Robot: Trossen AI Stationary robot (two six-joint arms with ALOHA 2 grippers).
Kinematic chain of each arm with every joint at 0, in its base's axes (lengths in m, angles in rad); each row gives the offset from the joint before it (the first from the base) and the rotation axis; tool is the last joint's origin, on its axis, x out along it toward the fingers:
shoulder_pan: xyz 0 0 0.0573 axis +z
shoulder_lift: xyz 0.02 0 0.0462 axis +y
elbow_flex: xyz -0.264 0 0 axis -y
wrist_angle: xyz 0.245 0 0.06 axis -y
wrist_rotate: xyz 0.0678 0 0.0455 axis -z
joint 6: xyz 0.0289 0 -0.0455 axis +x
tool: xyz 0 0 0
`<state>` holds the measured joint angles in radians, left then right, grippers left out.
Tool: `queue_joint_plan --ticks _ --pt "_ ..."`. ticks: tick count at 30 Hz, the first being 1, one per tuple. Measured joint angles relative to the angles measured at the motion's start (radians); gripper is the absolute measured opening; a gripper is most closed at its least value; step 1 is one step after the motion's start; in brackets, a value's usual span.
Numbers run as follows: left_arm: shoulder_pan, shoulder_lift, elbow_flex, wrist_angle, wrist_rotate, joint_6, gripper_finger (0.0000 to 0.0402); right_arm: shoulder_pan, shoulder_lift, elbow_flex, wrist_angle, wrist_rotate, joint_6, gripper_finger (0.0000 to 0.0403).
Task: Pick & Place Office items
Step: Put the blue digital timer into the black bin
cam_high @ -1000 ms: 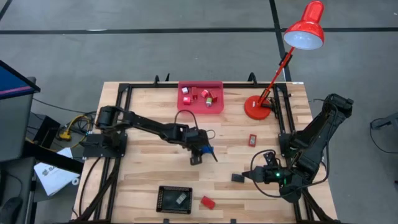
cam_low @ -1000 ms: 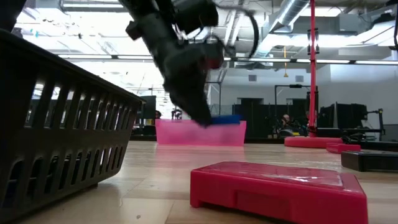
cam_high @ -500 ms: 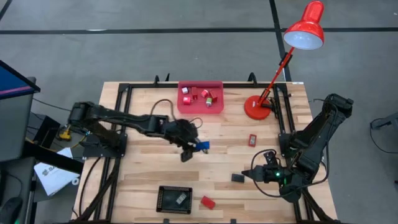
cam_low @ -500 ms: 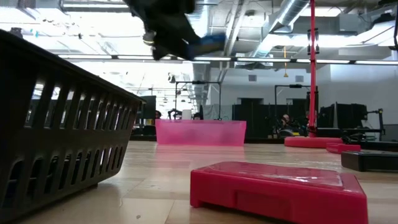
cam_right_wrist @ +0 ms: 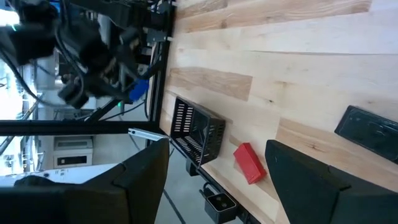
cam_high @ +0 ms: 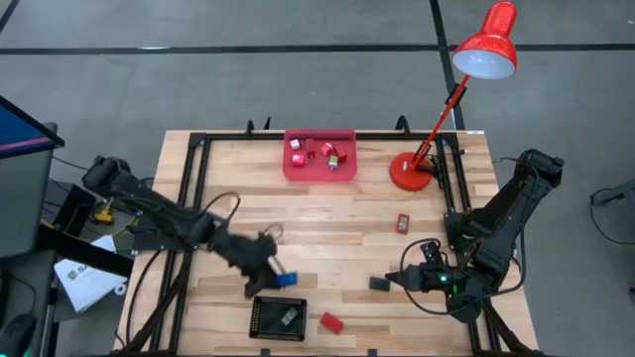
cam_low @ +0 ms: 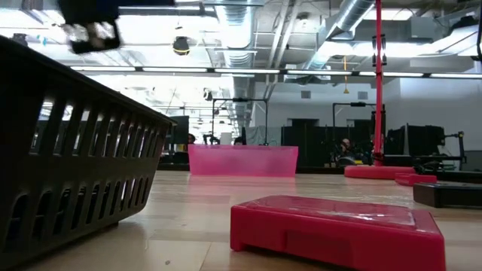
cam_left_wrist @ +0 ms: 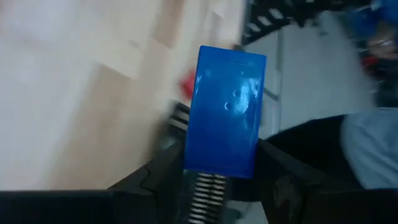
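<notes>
My left gripper (cam_high: 276, 274) is shut on a blue block (cam_high: 286, 280) and hangs just beyond the far rim of the black basket (cam_high: 278, 318), which has one small piece inside. The block is in the middle of the left wrist view (cam_left_wrist: 225, 112). A red block (cam_high: 331, 322) lies right of the basket. A black rectangle (cam_high: 379, 284) and a small red piece (cam_high: 403, 223) also lie on the wood. My right gripper (cam_high: 412, 279) waits open near the table's right side, by the black rectangle. My left gripper pinches the blue block's two long sides near its back end (cam_left_wrist: 219, 163) between its two fingers (cam_left_wrist: 163, 175). The fingers slant downward along the block, and most of it sticks out past them. The block is lifted clear of the table.
A pink tray (cam_high: 319, 155) with several red-and-white pieces stands at the far edge. A red desk lamp (cam_high: 412, 171) stands at the far right. In the low view the basket wall (cam_low: 68, 150) is at the left and the red block (cam_low: 339, 229) close in front.
My left gripper has carried the blue block from the table's middle toward the near edge and leftward, rising and rolling as it went. It now hangs by the basket's far rim. The block stays held and clear of the table.
</notes>
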<state>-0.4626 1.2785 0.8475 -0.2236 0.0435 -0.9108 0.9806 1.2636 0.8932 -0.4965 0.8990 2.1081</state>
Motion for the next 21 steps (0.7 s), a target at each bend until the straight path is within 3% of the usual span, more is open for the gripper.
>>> queue_joint_plan --ticks 5,10,21 --pt "-0.181 0.029 -0.03 0.154 -0.107 -0.143 0.0164 0.0 0.0 0.0 0.024 -0.001 -0.024 0.026" --pt "-0.293 0.115 -0.03 0.18 -0.201 -0.272 0.0166 0.0 0.0 0.0 0.031 -0.006 -0.041 0.026" --pt "-0.303 0.35 -0.031 0.251 -0.178 -0.336 0.0161 0.014 0.0 0.0 0.057 -0.016 -0.04 0.026"
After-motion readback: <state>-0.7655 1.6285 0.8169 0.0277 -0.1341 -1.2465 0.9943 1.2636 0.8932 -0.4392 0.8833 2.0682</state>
